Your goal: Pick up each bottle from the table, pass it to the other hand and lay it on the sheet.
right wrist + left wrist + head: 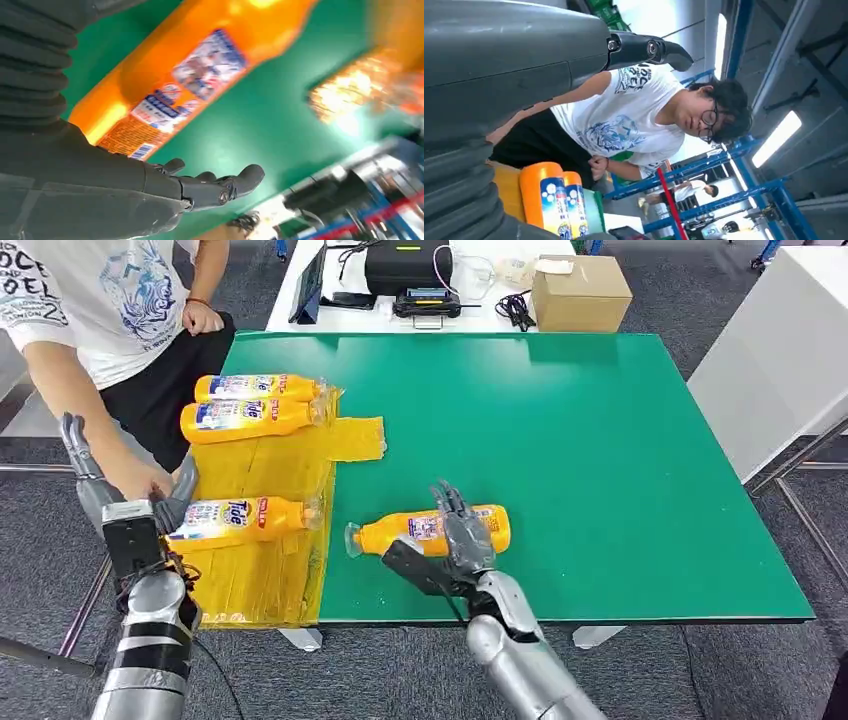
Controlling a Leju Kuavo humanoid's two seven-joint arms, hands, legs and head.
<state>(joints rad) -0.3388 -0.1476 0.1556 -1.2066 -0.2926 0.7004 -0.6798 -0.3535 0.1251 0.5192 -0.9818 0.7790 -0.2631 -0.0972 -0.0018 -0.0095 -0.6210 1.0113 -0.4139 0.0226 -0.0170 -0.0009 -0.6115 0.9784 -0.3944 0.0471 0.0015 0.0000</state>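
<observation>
right hand (462,532) moving above an orange tide bottle (428,532) near the front edge of the green desk (600,440), fingers and thumb open above the bottle; not gripping. bottle lying on its side on bare green, cap pointing toward the yellow sheet (262,490) but just short of it. left hand (120,480) raised at the sheet's left edge, fingers apart, holding nothing, close beside a third bottle (240,520) lying on the sheet. two more bottles (255,405) lying side by side at the sheet's far end. person in a white printed t-shirt (110,290) seated at the desk's left, one hand (140,480) near the left hand. cardboard box (580,292) and black devices (405,265) on a white table behind.

left wrist view: grey hand (514,65) large in front, one dark finger (649,50) stretched out, nothing held. two orange bottles (554,200) together, the person (634,120) behind them.

right wrist view: hand (125,190) open beside the orange bottle (190,75), label facing the camera, fingers (220,182) curved out over green desk (250,130), not seen wrapping it. blurred yellow sheet (350,90) further off.
</observation>
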